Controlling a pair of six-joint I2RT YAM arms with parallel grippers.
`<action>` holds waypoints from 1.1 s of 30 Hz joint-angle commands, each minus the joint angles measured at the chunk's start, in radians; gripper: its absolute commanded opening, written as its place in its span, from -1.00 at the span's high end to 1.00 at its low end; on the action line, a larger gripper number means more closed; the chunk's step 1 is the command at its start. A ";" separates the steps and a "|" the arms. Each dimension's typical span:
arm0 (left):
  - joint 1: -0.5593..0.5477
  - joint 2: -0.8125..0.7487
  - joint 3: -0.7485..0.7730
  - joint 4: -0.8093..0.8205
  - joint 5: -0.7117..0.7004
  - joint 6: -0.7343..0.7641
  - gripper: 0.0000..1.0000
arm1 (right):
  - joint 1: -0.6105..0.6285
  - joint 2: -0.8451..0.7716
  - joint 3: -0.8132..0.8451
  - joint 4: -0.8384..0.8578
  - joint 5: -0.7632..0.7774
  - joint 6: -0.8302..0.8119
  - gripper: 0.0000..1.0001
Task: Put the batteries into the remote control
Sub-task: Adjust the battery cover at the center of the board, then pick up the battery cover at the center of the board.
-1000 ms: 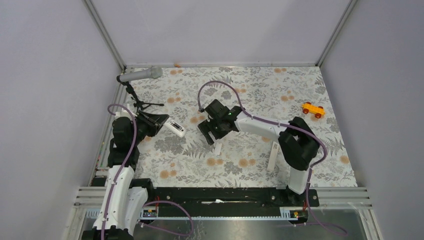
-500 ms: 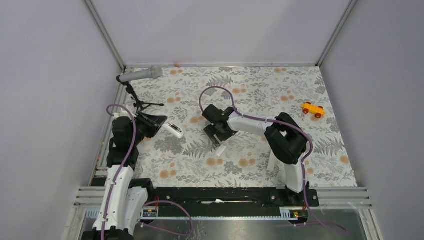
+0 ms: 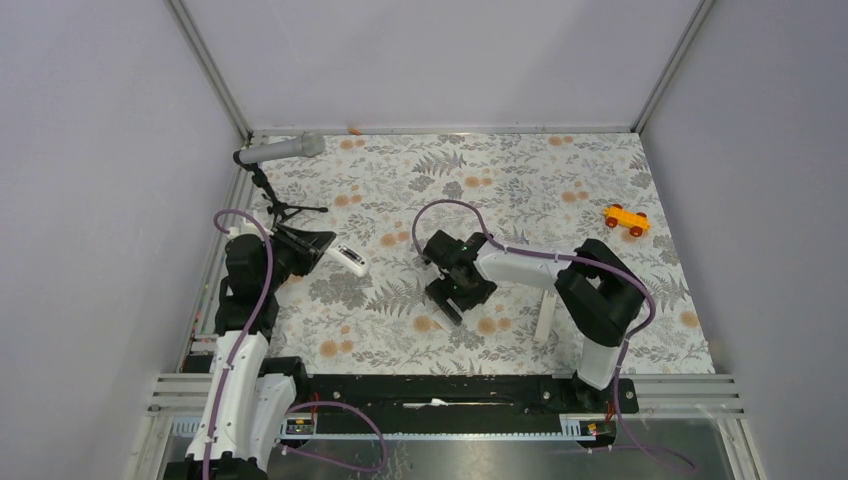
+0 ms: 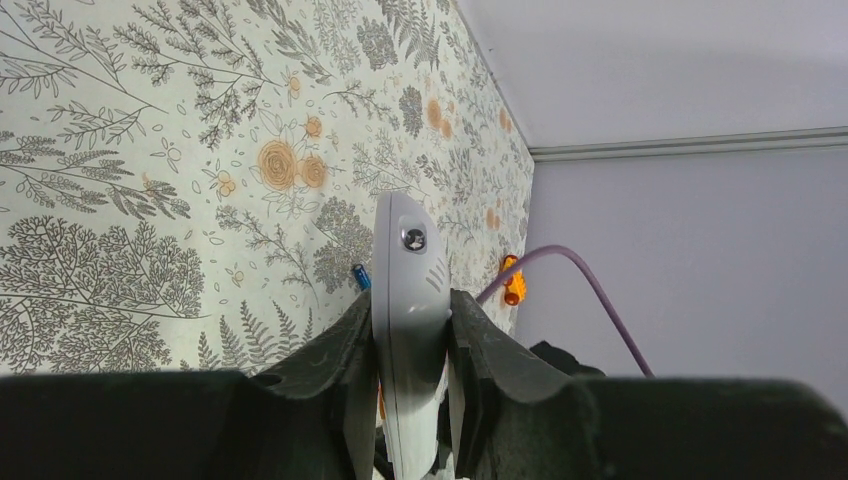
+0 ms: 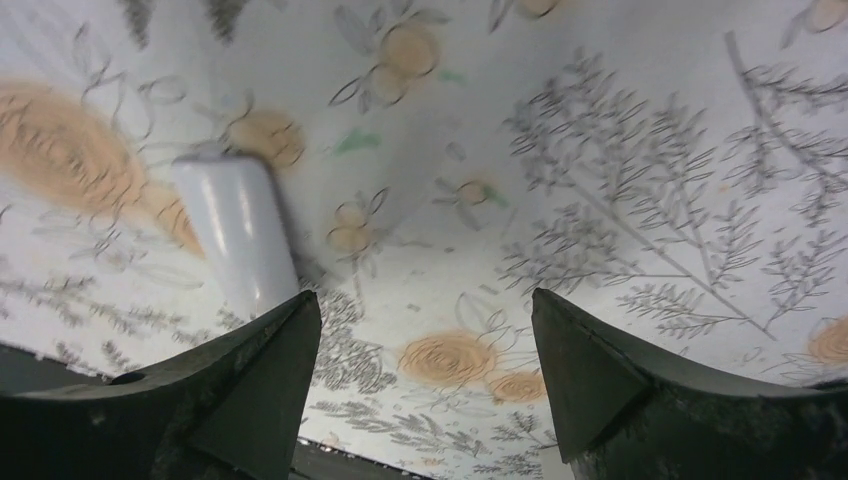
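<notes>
Two tools over the desk (image 3: 600, 180): the left tool (image 4: 410, 305) grips the remote control (image 4: 405, 250) edge-up near the desk's left side — a blue battery (image 4: 360, 277) just beyond it. The right tool (image 5: 425, 300) gapes wide mid-desk — a white piece (image 5: 235, 235) just beside it.

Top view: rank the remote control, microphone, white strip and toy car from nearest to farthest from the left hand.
1. The remote control, clamped in the left hand.
2. The microphone, at the far-left corner.
3. The white strip, right of centre, toward the near edge.
4. The orange toy car, far right.
</notes>
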 commanded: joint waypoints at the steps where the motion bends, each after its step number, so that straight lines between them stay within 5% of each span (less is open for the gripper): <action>1: 0.007 -0.016 -0.012 0.082 0.025 -0.022 1.00 | 0.032 -0.097 -0.028 0.035 -0.023 0.012 -0.68; 6: 0.007 -0.025 -0.007 0.066 0.018 -0.013 1.00 | 0.031 -0.179 0.006 -0.008 0.121 0.105 -0.69; 15: 0.007 -0.002 0.041 -0.052 -0.069 0.028 1.00 | 0.082 -0.184 -0.041 0.049 -0.065 0.210 -0.63; 33: 0.010 0.026 0.027 -0.058 -0.068 0.018 1.00 | 0.175 -0.039 -0.019 0.051 -0.001 0.242 -0.34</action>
